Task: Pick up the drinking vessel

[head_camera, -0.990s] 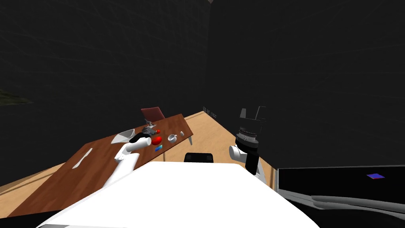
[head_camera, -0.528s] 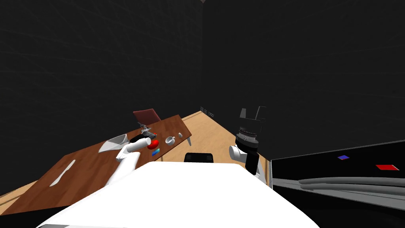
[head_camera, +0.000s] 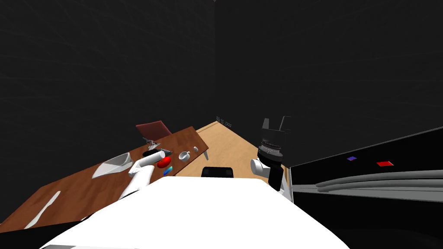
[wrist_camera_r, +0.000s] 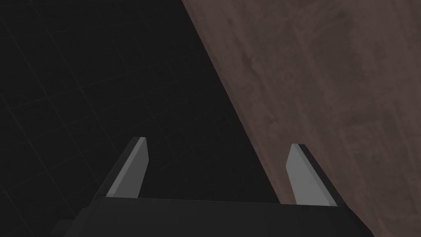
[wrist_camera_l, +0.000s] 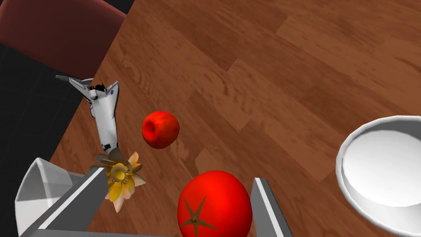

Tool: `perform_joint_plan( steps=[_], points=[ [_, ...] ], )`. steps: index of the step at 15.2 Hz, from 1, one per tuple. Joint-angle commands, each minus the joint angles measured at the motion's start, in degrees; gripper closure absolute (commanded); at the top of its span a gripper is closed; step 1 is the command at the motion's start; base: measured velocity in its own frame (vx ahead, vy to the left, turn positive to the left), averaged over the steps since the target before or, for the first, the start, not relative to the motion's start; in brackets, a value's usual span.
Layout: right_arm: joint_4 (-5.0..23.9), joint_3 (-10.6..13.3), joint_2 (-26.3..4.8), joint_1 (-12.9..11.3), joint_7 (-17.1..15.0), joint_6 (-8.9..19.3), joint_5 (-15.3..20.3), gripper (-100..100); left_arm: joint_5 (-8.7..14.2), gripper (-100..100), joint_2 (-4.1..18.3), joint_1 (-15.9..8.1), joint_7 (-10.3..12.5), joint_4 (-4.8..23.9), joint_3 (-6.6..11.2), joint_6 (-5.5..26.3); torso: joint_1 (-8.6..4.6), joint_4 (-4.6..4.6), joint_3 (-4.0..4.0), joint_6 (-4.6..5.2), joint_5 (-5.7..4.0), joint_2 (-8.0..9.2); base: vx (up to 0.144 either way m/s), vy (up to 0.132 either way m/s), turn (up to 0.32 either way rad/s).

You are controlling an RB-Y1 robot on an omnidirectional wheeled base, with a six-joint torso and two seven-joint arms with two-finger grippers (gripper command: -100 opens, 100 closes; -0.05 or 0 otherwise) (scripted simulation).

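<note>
1. Find the white cup (head_camera: 184, 155) on the wooden table (head_camera: 86, 190), close to its far end and just in from the long edge on the robot's side, with a small white item (head_camera: 195, 149) just beyond it toward the far corner.
2. From the left wrist, place that cup (wrist_camera_l: 380, 168) outside the gap of the left gripper (wrist_camera_l: 179, 176), past the finger on the side away from a yellow flower (wrist_camera_l: 120, 176), with bare tabletop between that finger and the cup's rim.
3. Read the left fingers (wrist_camera_l: 82, 193) as spread wide and gripping nothing. Note a red tomato (wrist_camera_l: 214, 207) on the table, showing in the gap between them, clear of the flower-side finger and very near the other; cannot tell whether it touches.
4. Beyond the fingertips, note a red apple (wrist_camera_l: 160, 129) and a toy shuttle (wrist_camera_l: 105, 109), the shuttle near the table's far long edge by a dark red chair (wrist_camera_l: 57, 33). Beside the flower-side finger, note a white angular container (wrist_camera_l: 35, 193).
5. Take the cup as standing upright, mouth up, long axis square to the tabletop; cannot tell which way the handle points.
6. Place the right gripper (head_camera: 276, 123) raised, off the table's near side; fingers (wrist_camera_r: 133, 164) wide apart, nothing between them.
</note>
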Motion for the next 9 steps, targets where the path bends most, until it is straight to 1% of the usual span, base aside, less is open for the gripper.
perform_joint_plan(
  steps=[1, 2, 3, 4, 5, 6, 7, 8, 9],
  points=[
    [0.0, 0.0, 0.0, 0.0, 0.0, 0.0, 0.0, 0, 0.16, -100, -0.22, -1.47, 1.4, 2.86, 1.41, 2.69, 0.0, 0.0, 0.0, 0.0, 0.0, 0.0, 0.003, 0.037, -0.139],
    [0.0, 0.0, 0.0, 0.0, 0.0, 0.0, 0.0, 0, 0.16, -100, -0.22, -1.47, 1.4, 3.58, 1.41, 2.69, 0.0, 0.0, -0.01, 0.04, 0.0, -0.01, 0.004, 0.042, -0.167],
    [0.0, 0.0, 0.0, 0.0, 0.0, 0.0, 0.0, 0, 0.49, -100, -0.3, -2.57, 2.48, 5.07, 2.57, 4.77, 0.01, 0.0, -0.01, 0.03, 0.01, -0.02, 0.0, 0.055, -0.232],
    [0.0, 0.0, 0.0, -0.01, 0.0, 0.0, 0.0, 0, 0.49, -100, -0.3, -2.57, 2.48, 6.05, 2.57, 4.95, 0.05, 0.0, -0.01, 0.05, 0.0, -0.02, 0.0, 0.063, -0.186],
    [0.0, 0.0, 0.0, 0.0, 0.0, 0.0, 0.0, 0, 0.49, -100, -0.3, -2.57, 2.48, 6.4, 2.57, 4.95, 0.08, 0.0, -0.01, 0.02, 0.02, -0.01, -0.001, 0.046, -0.05],
    [0.0, 0.0, 0.0, 0.0, 0.0, 0.0, 0.0, 0, 0.8, -100, -0.39, -3.6, 3.51, 8.29, 3.68, 7.09, 0.06, -0.01, -0.01, 0.0, 0.02, -0.01, -0.001, 0.042, -0.135],
    [0.0, 0.0, 0.0, 0.0, 0.0, 0.0, 0.0, 0, 0.8, -100, -0.39, -3.6, 3.51, 9.03, 3.68, 7.09, 0.04, 0.0, -0.01, 0.03, 0.01, -0.01, 0.0, 0.045, -0.165],
    [0.0, 0.0, 0.0, 0.0, 0.0, 0.0, 0.0, 0, 1.09, -100, -0.49, -4.57, 4.49, 10.59, 4.73, 9.1, 0.04, 0.0, -0.01, 0.03, 0.01, -0.02, -0.003, 0.053, -0.175],
    [0.0, 0.0, 0.0, 0.0, 0.0, 0.0, 0.0, 0, 1.09, -100, -0.49, -4.57, 4.49, 11.51, 4.73, 9.1, 0.05, 0.0, -0.01, 0.03, 0.01, -0.01, -0.006, 0.053, -0.137]
  ],
)
